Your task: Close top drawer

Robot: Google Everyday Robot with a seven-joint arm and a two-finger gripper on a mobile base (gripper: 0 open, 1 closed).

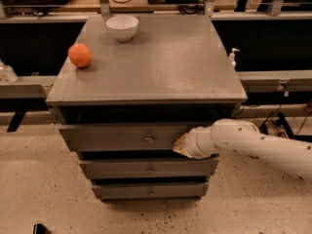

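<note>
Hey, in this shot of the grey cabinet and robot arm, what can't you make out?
- Camera view: inside of the wide grey wooden top drawer, dark under the flat grey cabinet top.
- Camera view: the hand, at the drawer front's right part, mostly covered by the white wrist; contact unclear.
- Camera view: the white robot arm, cut off by the right edge.

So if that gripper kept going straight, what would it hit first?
Likely the top drawer front, right of its knob; the gripper looks almost against it, though depth is unclear.
</note>
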